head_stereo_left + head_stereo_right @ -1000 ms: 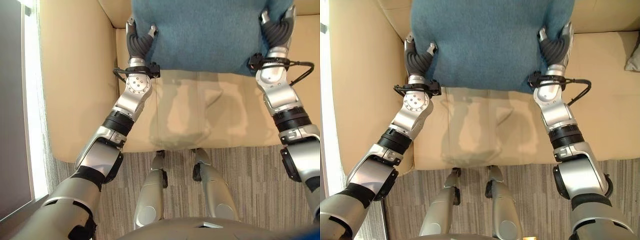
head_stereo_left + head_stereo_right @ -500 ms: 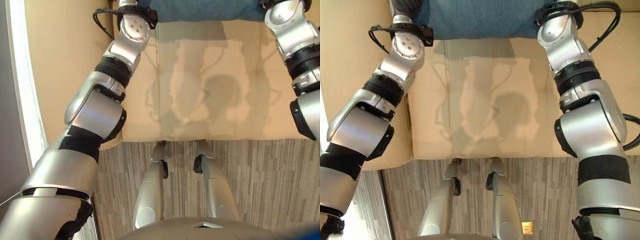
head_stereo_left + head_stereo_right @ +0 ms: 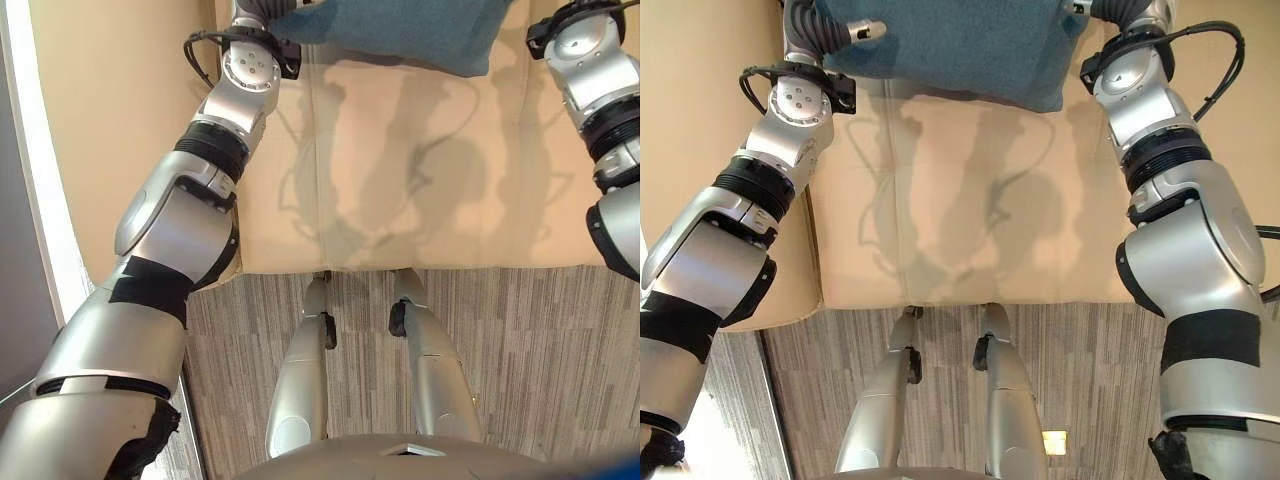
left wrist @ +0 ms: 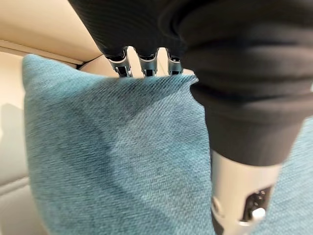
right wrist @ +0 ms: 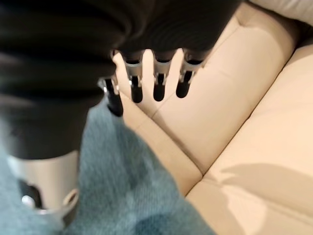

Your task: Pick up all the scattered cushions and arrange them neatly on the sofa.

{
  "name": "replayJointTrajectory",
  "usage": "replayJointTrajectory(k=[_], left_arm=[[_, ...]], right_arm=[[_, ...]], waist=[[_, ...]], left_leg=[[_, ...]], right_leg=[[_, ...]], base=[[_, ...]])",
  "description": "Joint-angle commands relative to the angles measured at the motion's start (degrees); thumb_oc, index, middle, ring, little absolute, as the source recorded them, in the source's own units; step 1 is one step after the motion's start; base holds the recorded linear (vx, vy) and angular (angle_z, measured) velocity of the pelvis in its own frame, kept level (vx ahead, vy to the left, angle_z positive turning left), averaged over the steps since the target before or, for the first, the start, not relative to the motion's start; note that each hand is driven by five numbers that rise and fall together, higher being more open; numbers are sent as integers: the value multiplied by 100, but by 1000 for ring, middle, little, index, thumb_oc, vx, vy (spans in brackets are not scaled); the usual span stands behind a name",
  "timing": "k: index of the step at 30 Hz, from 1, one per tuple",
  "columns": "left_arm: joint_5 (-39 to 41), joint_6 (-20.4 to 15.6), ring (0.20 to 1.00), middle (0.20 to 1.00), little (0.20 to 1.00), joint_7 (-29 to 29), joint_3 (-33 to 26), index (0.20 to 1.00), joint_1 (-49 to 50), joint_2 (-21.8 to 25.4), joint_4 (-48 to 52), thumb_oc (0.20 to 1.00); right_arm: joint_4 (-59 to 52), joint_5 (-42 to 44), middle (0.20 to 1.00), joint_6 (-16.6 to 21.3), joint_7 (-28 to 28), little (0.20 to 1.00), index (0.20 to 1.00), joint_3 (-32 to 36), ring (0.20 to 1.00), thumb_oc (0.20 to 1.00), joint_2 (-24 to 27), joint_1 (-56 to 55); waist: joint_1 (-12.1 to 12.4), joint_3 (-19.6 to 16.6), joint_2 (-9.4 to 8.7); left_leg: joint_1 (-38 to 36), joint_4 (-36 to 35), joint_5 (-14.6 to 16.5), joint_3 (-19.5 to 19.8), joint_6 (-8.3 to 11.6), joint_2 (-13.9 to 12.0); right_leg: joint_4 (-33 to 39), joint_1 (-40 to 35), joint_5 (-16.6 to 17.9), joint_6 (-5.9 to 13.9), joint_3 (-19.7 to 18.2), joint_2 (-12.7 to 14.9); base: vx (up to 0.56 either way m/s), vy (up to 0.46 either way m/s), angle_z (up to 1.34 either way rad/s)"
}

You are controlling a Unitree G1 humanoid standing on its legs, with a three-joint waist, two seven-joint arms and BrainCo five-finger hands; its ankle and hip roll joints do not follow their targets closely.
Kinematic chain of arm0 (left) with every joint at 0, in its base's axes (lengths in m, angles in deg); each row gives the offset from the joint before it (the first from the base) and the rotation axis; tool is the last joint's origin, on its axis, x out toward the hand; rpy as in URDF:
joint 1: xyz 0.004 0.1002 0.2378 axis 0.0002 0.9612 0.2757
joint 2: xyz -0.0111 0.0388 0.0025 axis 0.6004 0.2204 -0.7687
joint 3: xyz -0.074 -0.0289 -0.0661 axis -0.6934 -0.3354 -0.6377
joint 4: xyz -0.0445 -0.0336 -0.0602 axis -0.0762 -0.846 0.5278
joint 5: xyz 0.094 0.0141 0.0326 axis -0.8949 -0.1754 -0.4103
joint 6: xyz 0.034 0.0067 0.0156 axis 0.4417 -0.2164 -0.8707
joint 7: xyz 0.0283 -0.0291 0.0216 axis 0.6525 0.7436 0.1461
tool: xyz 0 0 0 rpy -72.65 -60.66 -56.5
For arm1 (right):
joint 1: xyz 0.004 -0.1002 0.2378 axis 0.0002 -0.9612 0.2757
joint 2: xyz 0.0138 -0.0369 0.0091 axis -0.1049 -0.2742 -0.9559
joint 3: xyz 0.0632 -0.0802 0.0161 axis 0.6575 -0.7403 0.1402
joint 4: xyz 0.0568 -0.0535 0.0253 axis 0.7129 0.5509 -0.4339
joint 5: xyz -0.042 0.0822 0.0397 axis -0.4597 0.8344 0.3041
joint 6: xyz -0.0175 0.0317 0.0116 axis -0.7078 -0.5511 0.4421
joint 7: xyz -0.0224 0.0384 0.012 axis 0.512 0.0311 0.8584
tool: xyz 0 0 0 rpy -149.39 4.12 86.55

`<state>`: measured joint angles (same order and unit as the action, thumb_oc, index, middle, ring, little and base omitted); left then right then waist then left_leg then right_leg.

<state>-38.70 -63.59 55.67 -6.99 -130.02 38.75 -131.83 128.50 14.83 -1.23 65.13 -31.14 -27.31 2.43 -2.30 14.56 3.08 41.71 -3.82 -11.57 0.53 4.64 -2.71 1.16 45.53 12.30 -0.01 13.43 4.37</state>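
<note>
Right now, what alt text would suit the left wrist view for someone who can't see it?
A teal cushion seen from very close, with the left robot hand open at its edge, the fingers reaching over behind it. A cream sofa lies beyond.

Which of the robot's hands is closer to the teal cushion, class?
Left. The left hand is open at the teal cushion, its fingers behind the edge and its thumb in front. The right hand is beside the other edge, fingers open past it over the sofa.
</note>
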Motion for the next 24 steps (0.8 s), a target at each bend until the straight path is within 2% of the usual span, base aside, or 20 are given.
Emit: replayJointTrajectory(k=[1, 5, 6, 8, 9, 10, 11, 12, 14, 16, 18, 20, 23, 24], left_arm=[[183, -324, 1000, 1000, 1000, -129, 66, 1000, 223, -99, -185, 1000], [-244, -218, 1000, 1000, 1000, -223, -146, 1000, 892, 439, -264, 1000], [-246, -217, 1000, 1000, 1000, -222, -144, 1000, 895, 439, -262, 1000], [-703, -156, 1000, 1000, 1000, -240, -299, 1000, 1109, 1090, -392, 1000], [-704, -156, 1000, 1000, 1000, -240, -293, 1000, 1111, 1090, -391, 1000], [-807, -195, 1000, 1000, 1000, -222, -488, 1000, 1318, 1490, -286, 1000], [-836, -225, 1000, 1000, 1000, -219, -572, 1000, 1467, 1636, -142, 1000], [-959, -308, 1000, 1000, 1000, -202, -866, 1000, 1934, 1910, 314, 1000], [-1034, -417, 1000, 1000, 1000, -190, -1218, 1000, 2560, 2001, 915, 1000], [-1167, -537, 1000, 1000, 1000, -232, -1816, 1000, 3709, 1839, 1952, 1000], [-1177, -546, 1000, 1000, 1000, -317, -2202, 1000, 4540, 1553, 2594, 1000], [-1413, -453, 1000, 1000, 1000, -629, -2804, 1000, 6344, 687, 3616, 1000], [-1899, -188, 1000, 1000, 1000, -904, -2915, 1000, 7352, 293, 3460, 1000], [-1949, -49, 1000, 1000, 1000, -1058, -2866, 1000, 7612, 107, 3086, 1000]], right_arm=[[247, -71, 1000, 198, 68, 1000, 1000, -93, 1000, 1000, -54, -185], [-84, -137, 1000, 364, -18, 1000, 1000, 77, 1000, 1000, 370, -538], [-89, -138, 1000, 363, -17, 1000, 1000, 82, 1000, 1000, 370, -544], [-592, -226, 1000, 555, -73, 1000, 1000, 377, 1000, 1000, 852, -1110], [-602, -230, 1000, 552, -71, 1000, 1000, 388, 1000, 1000, 854, -1125], [-893, -311, 1000, 683, -57, 1000, 1000, 680, 1000, 1000, 1218, -1573], [-1054, -312, 1000, 728, -53, 1000, 1000, 925, 1000, 1000, 1329, -1879], [-1380, -271, 1000, 837, -55, 1000, 1000, 1535, 1000, 1000, 1521, -2628], [-1787, -249, 1000, 941, -67, 1000, 1000, 2213, 1000, 1000, 1562, -3440], [-2407, -446, 1000, 1006, -160, 1000, 1000, 3074, 1000, 1000, 1348, -4802], [-2833, -744, 1000, 946, -248, 1000, 1000, 3535, 1000, 1000, 1137, -5698], [-3368, -1445, 1000, 844, -563, 1000, 1000, 4260, 1000, 1000, 262, -7612], [-3361, -1960, 1000, 783, -838, 1000, 1000, 4303, 1000, 1000, -302, -8453], [-3196, -2022, 1000, 759, -1011, 1000, 1000, 4157, 1000, 1000, -524, -8587]], waist=[[58, -811, -188], [70, -796, -202], [71, -797, -205], [27, -816, -209], [29, -822, -214], [4, -853, -202], [-2, -871, -202], [-18, -897, -180], [-35, -932, -184], [-57, -996, -219], [-74, -1034, -247], [-118, -1085, -331], [-116, -1068, -383], [-106, -1081, -396]], left_leg=[[-259, -118, 190, -144, 499, 83], [-293, -118, 185, -155, 502, 71], [-294, -118, 185, -156, 502, 71], [-304, -118, 200, -178, 510, 51], [-303, -118, 200, -178, 510, 52], [-291, -118, 207, -174, 513, 47], [-291, -118, 214, -173, 513, 44], [-327, -118, 232, -168, 509, 35], [-434, -118, 285, -165, 500, 29], [-748, -118, 394, -168, 489, 42], [-1008, -118, 463, -174, 482, 39], [-1849, -118, 671, -209, 450, 8], [-2461, -118, 744, -281, 372, -16], [-2713, -118, 781, -315, 318, -19]], right_leg=[[384, -429, -232, 1179, -224, 84], [384, -467, -235, 1175, -223, 89], [384, -467, -235, 1175, -223, 89], [384, -464, -225, 1175, -208, 98], [384, -462, -225, 1175, -208, 98], [384, -453, -224, 1183, -198, 100], [384, -449, -228, 1185, -197, 99], [384, -493, -246, 1189, -181, 101], [384, -604, -283, 1186, -153, 111], [384, -953, -374, 1168, -123, 113], [384, -1235, -445, 1153, -85, 129], [384, -2135, -657, 1099, -4, 160], [384, -2754, -777, 1073, 16, 185], [384, -3012, -834, 1052, 0, 169]], base=[[0, 0, 0], [-1, -9, 0], [0, 0, 0], [0, 0, 0], [0, 0, 0], [0, 0, 0], [0, 0, 0], [0, 0, 0], [31, -7, 6], [68, -31, -1], [87, -35, 6], [171, -18, 7], [109, 16, 5], [55, 27, 6]])
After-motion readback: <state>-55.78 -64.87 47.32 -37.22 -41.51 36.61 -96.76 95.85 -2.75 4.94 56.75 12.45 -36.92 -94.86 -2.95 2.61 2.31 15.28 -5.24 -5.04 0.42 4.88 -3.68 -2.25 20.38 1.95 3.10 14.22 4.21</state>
